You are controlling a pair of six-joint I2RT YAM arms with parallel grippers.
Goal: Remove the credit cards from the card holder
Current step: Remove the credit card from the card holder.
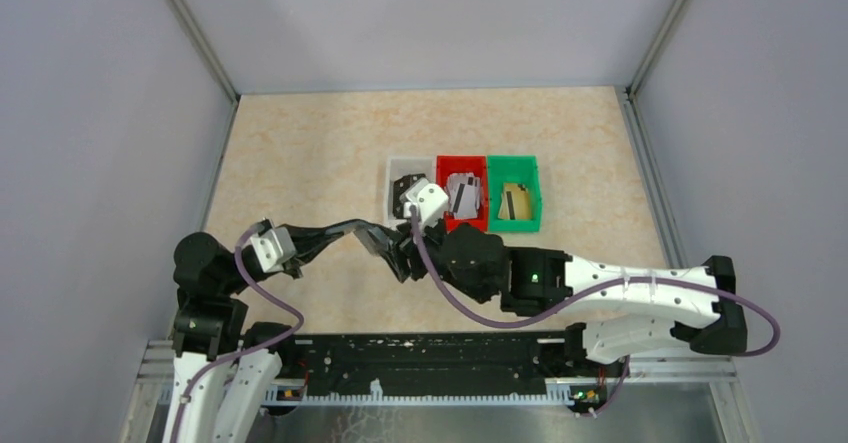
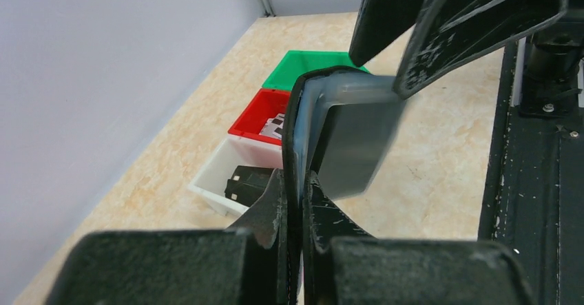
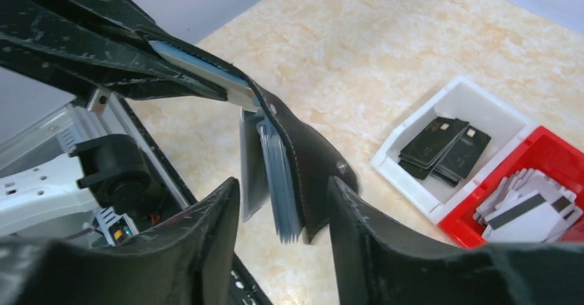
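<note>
One card holder point(image 2: 294, 133) in left tool point(image 2: 296, 188)

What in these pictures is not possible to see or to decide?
Top view: the card holder is hidden under the right arm.
Left wrist view: the grey credit card is blurred; no print is readable.
Right wrist view: the slots show only thin edges; the number of cards inside is unknown.

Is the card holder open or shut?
Open. The card holder splays apart, grey-blue slots exposed; the left tool pinches one flap.
</note>
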